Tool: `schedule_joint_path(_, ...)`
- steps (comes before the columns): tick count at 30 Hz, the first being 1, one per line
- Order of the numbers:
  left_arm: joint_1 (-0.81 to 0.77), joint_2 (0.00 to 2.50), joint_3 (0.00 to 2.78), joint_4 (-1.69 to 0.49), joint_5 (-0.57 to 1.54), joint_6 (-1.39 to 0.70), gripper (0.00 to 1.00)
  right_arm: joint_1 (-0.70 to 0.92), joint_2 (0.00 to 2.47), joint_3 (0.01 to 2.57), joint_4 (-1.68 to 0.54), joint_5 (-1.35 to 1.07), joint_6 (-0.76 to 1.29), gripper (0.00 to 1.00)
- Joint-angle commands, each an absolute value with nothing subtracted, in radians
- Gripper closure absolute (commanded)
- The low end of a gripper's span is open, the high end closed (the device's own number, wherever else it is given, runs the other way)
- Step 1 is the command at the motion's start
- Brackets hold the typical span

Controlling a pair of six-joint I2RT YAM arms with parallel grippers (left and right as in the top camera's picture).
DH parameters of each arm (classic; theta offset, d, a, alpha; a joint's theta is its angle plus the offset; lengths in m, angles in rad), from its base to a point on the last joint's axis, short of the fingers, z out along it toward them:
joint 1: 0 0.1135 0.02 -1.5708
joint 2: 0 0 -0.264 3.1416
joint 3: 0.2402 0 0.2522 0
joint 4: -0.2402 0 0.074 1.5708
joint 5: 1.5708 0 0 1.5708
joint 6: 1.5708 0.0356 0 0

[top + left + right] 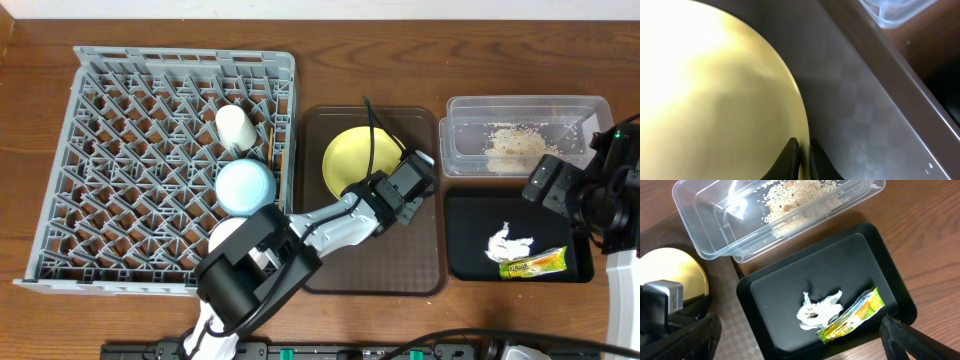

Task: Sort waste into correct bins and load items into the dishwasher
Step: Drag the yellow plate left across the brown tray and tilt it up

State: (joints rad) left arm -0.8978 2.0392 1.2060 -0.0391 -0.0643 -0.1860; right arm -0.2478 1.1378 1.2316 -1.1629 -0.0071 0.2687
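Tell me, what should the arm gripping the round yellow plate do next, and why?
Probably lift the round yellow plate off the brown serving tray: the left gripper pinches its rim, and the grey plastic dish rack beside it has free pegs.

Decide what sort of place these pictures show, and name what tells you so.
Probably a mock kitchen clean-up station: a large grey plastic dish rack holding a light blue bowl, a clear plastic tub of beige food scraps, and a shallow black rectangular tray.
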Motion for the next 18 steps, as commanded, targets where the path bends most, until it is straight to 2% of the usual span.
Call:
schedule_joint_path(1,-0.899,2.003,1.182,-0.094,0.039,-0.200,0.92,-0.255,1.135,1.243,-1.163,-0.004,0.268,0.01)
schedule_joint_path(10,-0.835,1.650,1.182,-0.151,0.199,-0.221,0.92,-0.255,1.135,1.243,-1.163,-0.004,0.268,0.01)
schedule_joint_path(18,-0.641,1.424,1.182,-0.256,0.387,-0.321,0.92,-0.255,1.135,1.243,-1.163,-0.004,0.268,0.01)
